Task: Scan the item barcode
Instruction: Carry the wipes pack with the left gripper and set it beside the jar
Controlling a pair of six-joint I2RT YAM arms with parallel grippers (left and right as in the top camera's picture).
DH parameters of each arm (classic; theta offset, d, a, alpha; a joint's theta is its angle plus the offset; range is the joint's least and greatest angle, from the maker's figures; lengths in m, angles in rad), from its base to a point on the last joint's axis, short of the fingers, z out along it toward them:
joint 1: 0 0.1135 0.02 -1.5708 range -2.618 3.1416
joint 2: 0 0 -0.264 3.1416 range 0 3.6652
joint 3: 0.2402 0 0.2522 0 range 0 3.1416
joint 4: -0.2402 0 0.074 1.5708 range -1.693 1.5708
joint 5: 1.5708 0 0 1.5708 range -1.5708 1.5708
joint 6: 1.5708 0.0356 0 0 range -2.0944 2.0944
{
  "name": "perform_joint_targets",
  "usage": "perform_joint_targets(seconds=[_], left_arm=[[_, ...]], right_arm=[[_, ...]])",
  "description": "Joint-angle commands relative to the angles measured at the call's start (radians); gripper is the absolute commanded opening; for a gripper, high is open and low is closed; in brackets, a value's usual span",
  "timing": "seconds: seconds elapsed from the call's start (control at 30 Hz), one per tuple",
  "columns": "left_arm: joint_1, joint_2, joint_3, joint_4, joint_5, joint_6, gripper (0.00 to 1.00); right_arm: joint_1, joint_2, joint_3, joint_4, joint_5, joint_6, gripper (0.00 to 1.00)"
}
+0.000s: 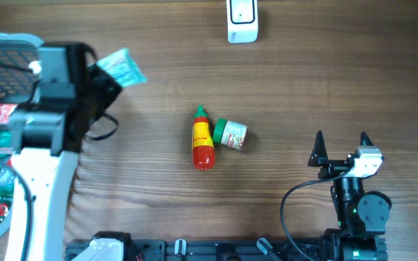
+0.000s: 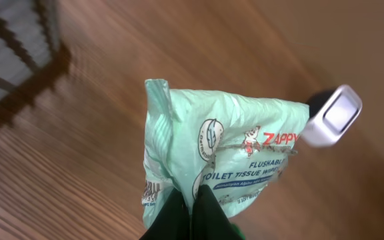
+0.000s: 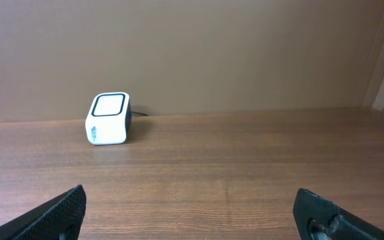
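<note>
1 pack of wipes hangs pinched in my left gripper at far left, right gripper gaping empty; I'd turn its barcode squarely toward the far scanner.

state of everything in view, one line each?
wipes pack: gripped at one edge, held in the air
left end effector: shut on wipes pack
right end effector: open, empty
scanner: standing upright
sauce bottle: lying on its side
jar: on its side, lid against sauce bottle
basket: holds packets
</note>
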Motion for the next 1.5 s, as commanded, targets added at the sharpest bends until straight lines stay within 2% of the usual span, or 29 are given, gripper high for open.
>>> perform_joint_targets(seconds=[0.0, 0.63, 1.23, 1.47], left_arm=[[-0.089, 0.080, 0.018, 0.003, -0.017, 0.005, 0.04], [-0.386, 0.447, 0.018, 0.147, -0.017, -0.003, 0.04], [-0.442, 0.624, 0.013, 0.187, -0.013, -0.003, 0.04], [-0.509, 0.733, 0.013, 0.277, -0.012, -0.003, 0.04]], right_arm=[[0.006, 0.000, -0.003, 0.002, -0.016, -0.009, 1.00], [0.006, 0.000, -0.003, 0.002, -0.016, -0.009, 1.00], [0.006, 0.000, -0.003, 0.002, -0.016, -0.009, 1.00], [0.006, 0.000, -0.003, 0.002, -0.016, -0.009, 1.00]])
